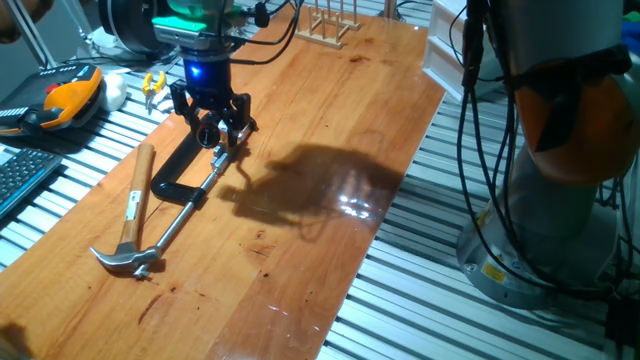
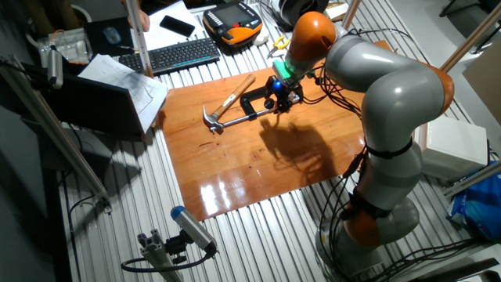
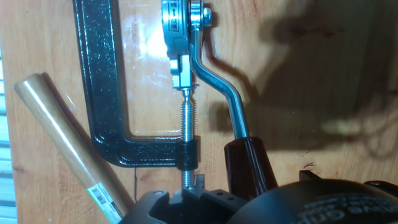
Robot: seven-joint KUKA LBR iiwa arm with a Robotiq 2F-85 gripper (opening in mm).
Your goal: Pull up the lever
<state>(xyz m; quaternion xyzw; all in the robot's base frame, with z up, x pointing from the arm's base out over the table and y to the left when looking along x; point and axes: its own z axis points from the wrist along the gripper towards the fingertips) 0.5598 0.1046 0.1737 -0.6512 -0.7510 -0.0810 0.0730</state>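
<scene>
The black C-shaped tool (image 1: 172, 172) lies on the wooden table (image 1: 300, 200), left of centre. In the hand view its frame (image 3: 99, 81) is at the left. The lever (image 3: 217, 74) is a bent silver arm with a reddish-brown tip (image 3: 249, 165), and it stands up off the wood. The tip runs under the dark hand housing (image 3: 298, 199). My gripper (image 1: 214, 128) hangs low over the tool's lever end with its fingers spread apart. It also shows in the other fixed view (image 2: 280, 100). Whether the fingers touch the lever is hidden.
A wooden-handled claw hammer (image 1: 135, 215) lies just left of the tool, and its handle (image 3: 62, 143) is close to the frame. The tool's long steel rod (image 1: 180, 215) points at the hammer head. A teach pendant (image 1: 70, 100), a keyboard (image 1: 20, 175) and a wooden rack (image 1: 330, 25) stand around.
</scene>
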